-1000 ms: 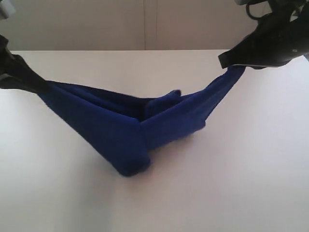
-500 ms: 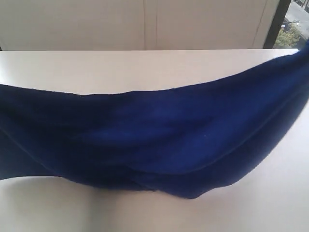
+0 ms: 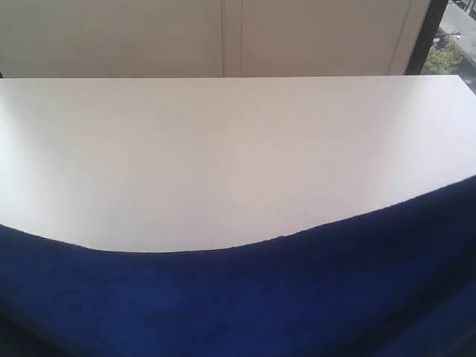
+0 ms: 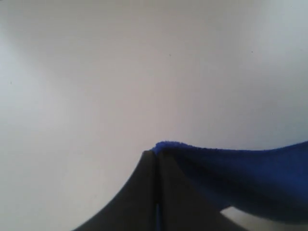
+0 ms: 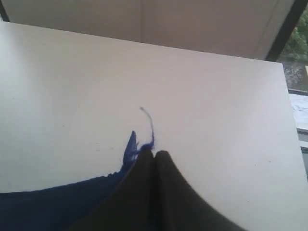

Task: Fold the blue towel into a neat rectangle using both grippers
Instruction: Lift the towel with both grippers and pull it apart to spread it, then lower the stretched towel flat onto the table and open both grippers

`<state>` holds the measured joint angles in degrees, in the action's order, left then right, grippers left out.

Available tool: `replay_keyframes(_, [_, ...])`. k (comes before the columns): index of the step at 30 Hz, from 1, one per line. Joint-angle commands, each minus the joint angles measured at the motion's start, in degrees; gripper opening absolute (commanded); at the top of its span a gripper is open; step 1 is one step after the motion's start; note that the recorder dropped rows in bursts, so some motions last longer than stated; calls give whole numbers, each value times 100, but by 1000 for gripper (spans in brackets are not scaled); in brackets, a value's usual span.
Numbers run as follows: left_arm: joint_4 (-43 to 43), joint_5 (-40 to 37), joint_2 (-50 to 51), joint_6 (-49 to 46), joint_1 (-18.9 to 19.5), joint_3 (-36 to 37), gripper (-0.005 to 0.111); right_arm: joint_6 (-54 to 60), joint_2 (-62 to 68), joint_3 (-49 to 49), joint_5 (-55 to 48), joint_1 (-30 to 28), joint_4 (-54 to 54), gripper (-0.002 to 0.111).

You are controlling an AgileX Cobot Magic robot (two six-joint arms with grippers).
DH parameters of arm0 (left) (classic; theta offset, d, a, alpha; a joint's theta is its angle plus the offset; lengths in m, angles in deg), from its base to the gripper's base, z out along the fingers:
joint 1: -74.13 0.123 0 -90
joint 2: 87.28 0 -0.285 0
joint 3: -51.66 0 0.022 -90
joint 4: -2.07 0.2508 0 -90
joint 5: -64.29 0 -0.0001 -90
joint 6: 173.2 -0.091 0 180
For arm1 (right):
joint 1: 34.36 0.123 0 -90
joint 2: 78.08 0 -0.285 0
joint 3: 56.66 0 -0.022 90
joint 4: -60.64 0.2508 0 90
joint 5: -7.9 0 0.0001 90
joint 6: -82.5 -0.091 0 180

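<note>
At left gripper (image 4: 155,159): clamped shut on one corner of blue towel (image 3: 238,297). Between: cloth strung across near side of table (image 3: 223,149), sagging mid-span. At right gripper (image 5: 155,156): clamped shut on opposite corner. Draw corners apart to remove sag, hold both level, then lower evenly.

Plain indoor room: white table (image 3: 223,149), panelled wall (image 3: 111,37), window (image 3: 457,44).

The left black robot gripper (image 4: 155,154) has two smooth, dark fingers (image 4: 137,197) that get thin toward the tips. The right black robot gripper (image 5: 154,154) looks the same, with rounder tips.
</note>
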<state>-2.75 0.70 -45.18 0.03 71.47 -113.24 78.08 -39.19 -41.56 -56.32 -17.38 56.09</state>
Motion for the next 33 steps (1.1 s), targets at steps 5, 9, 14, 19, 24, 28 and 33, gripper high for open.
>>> replay_keyframes(5, [-60, 1876, 2009, 203, 21, 885, 0, -1259, 1874, 1370, 2218, -44, -1201, 0])
replay_keyframes(9, [-251, 3420, 3277, 203, 21, 1324, 0, -2694, 3261, 1936, 3572, -44, -2646, 0])
replay_keyframes(14, [-629, 5033, 4770, 203, 21, 1355, 0, -5075, 5167, 1848, 4425, -263, -4851, 0])
replay_keyframes(19, [-639, 6005, 5779, 203, 21, 1244, 0, -5774, 6399, 1205, 4767, -580, -5703, 0])
replay_keyframes(24, [-654, 6514, 6423, 206, 21, 837, 0, -5774, 7136, 478, 4949, -873, -5713, 0])
replay_keyframes(28, [-654, 6747, 6713, 206, 21, 503, 0, -5774, 7468, 79, 4997, -1029, -5713, 0])
replay_keyframes(33, [-658, 6882, 7029, 206, 21, 203, 0, -5761, 7780, -131, 5197, -1252, -5713, 0])
